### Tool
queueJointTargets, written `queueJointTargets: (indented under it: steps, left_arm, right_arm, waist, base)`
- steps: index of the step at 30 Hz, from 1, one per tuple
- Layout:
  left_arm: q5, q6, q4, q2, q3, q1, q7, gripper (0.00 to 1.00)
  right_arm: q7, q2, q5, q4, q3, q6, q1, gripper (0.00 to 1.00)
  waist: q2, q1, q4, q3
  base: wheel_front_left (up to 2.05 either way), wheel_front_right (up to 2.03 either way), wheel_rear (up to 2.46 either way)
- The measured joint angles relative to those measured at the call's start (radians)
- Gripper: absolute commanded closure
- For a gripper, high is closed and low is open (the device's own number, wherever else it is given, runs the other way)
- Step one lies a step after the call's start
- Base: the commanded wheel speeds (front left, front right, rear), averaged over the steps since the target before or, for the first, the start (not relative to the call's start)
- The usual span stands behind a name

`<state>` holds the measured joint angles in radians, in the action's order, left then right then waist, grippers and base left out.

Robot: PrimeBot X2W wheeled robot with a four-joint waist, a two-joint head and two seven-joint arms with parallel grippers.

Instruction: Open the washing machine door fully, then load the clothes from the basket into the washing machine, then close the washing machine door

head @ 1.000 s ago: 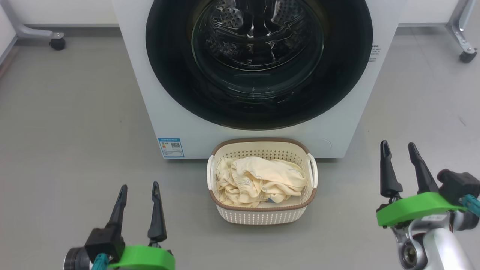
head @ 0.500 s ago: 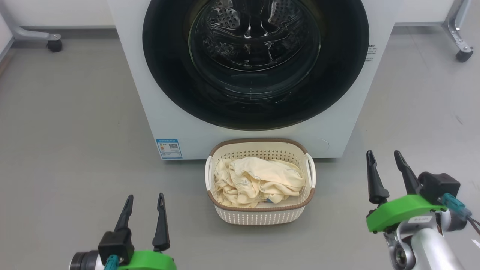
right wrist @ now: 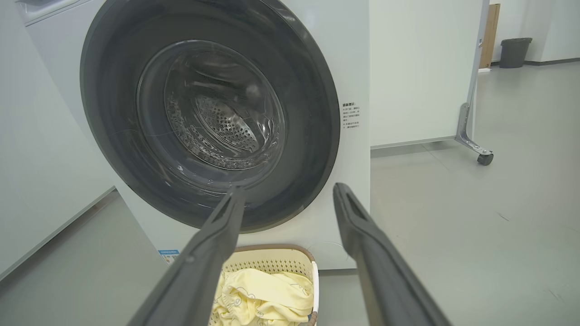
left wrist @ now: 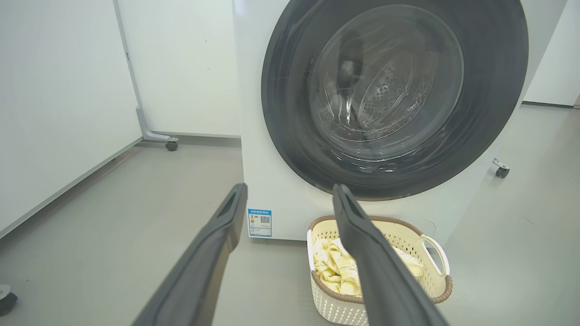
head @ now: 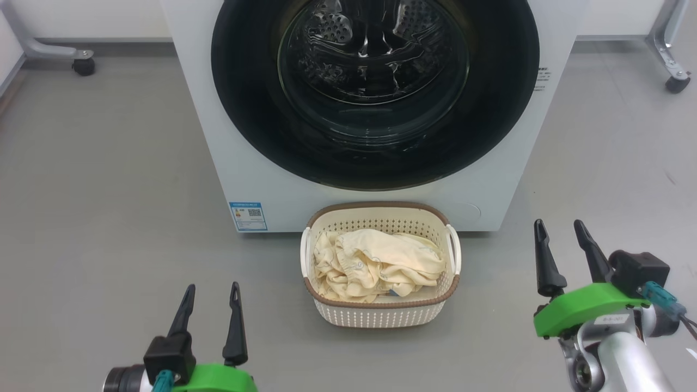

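The left gripper (head: 212, 286) and right gripper (head: 558, 222) hang empty, jaws spread, either side of the basket (head: 375, 317) on the floor. The clothes (head: 375, 261) lie in it, just before the washing machine (head: 354, 202). Its door (head: 245, 109) is shut, so no step looks done yet.

glossy black door ring (head: 245, 109), perforated plastic basket (head: 381, 316), soft cloth clothes (head: 375, 261).

washing machine door (head: 375, 92) top cut off; blue label (head: 248, 215) unreadable
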<state>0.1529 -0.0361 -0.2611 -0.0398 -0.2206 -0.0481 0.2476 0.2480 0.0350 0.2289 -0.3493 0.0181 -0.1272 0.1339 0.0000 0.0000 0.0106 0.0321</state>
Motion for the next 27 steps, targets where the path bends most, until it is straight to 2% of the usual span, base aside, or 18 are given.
queueJointTargets:
  steps: [23,27]
  left_arm:
    - [0.041,0.002,-0.005,0.0,-0.004,-0.007,0.0,0.0]
    - [0.054,0.014,-0.016,0.0,-0.006,-0.007,0.0,0.0]
  right_arm:
    - [0.0,0.0,0.001,-0.009,0.001,0.0,0.001,0.0]
    - [0.0,0.0,0.001,-0.01,0.002,0.0,0.001,0.0]
  waist:
    - [0.0,0.0,-0.002,0.0]
    - [0.0,0.0,-0.004,-0.001]
  base:
    - [0.0,0.0,0.0]
    - [0.02,0.02,-0.04]
